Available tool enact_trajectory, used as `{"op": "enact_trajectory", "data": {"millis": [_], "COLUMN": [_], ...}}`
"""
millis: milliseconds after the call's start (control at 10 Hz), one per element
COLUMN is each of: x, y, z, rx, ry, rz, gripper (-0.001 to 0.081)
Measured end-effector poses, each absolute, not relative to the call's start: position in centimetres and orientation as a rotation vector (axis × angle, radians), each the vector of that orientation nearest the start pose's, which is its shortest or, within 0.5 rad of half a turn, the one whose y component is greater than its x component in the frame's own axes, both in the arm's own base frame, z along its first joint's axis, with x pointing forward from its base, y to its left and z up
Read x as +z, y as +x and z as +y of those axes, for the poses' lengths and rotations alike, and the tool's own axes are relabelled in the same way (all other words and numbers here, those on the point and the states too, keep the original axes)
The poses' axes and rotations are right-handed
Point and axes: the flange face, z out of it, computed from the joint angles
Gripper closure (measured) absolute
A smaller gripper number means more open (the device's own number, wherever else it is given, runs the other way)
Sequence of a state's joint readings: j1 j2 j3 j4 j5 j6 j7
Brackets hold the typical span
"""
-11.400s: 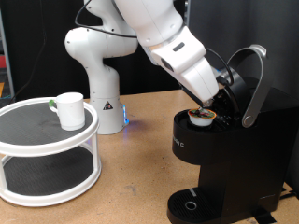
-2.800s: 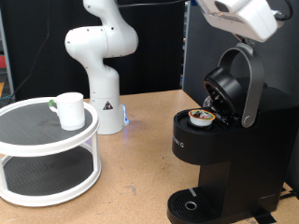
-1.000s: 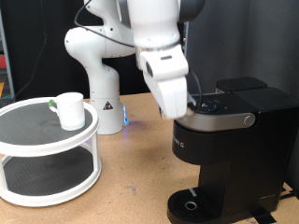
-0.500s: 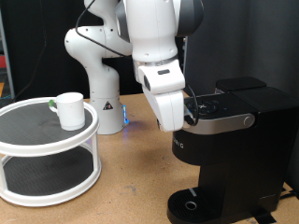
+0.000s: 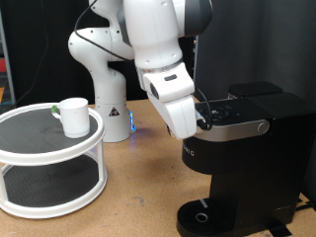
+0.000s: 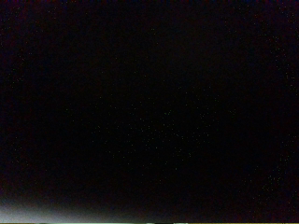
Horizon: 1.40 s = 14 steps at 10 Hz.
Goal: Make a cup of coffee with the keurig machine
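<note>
The black keurig machine (image 5: 247, 158) stands at the exterior view's right with its silver-grey lid handle (image 5: 242, 126) down and the lid shut. My gripper (image 5: 204, 118) is at the front left of the machine's lid, pressed close against it; its fingers are hidden by the hand and the machine. The white cup (image 5: 73, 116) stands upright on the top shelf of a white round two-tier stand (image 5: 49, 158) at the exterior view's left. The pod is hidden. The wrist view is almost wholly black.
The white arm base (image 5: 107, 89) stands behind, between the stand and the machine. The machine's drip tray (image 5: 202, 215) sits low at its front. The wooden table (image 5: 138, 188) lies bare between stand and machine.
The machine's lid, open earlier with the pod showing, is now shut. Over the last second my hand has shifted slightly along the front of the lid.
</note>
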<state>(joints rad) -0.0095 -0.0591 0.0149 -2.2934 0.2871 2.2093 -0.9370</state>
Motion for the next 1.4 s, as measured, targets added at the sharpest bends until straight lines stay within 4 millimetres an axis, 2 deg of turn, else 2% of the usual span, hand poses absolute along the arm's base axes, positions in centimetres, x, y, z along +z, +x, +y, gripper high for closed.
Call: {"op": "enact_trajectory", "data": {"millis": [500, 700, 900, 1100, 1400], "x": [37.4, 38.8, 41.2, 43.6, 45.9], "y": [48.7, 48.5, 48.0, 47.7, 47.5], "z": [0.6, 0.4, 0.2, 0.2, 0.1], "rx": [-0.122, -0.241, -0.296, -0.31, -0.301], "ry": [-2.589, -2.524, -2.47, -2.44, -2.409], "rz": [-1.12, -1.065, -1.029, -1.044, -1.055], "gripper": [0.0799, 0.0799, 0.0799, 0.0799, 0.0799]}}
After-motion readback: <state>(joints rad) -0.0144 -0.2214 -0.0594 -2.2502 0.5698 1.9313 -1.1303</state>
